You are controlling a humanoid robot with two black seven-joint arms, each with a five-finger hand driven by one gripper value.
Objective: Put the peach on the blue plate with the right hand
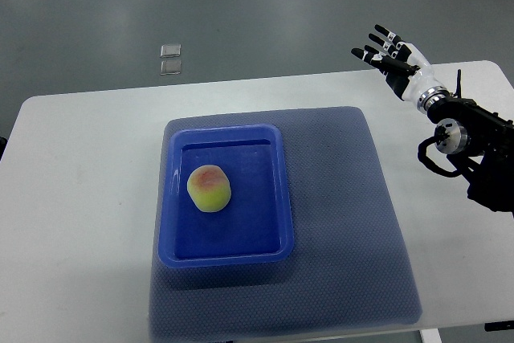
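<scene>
White table [80, 166] with grey mat [353, 222], frame centre. The peach [210, 188] already rests inside the blue plate [277, 198], left of centre. The right hand [391, 58], upper right, hovers with fingers spread, empty. Risk: a needless return reach could knock the peach out.

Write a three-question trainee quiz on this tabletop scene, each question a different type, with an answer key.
1. True or false: the peach lies inside the blue plate.
2. Multiple choice: the right robot hand is A) gripping the peach, B) open and away from the plate, C) resting flat in the plate.
3. Fill in: the blue plate sits on a dark ____ on the white table.

Key: 1 true; 2 B; 3 mat.
</scene>
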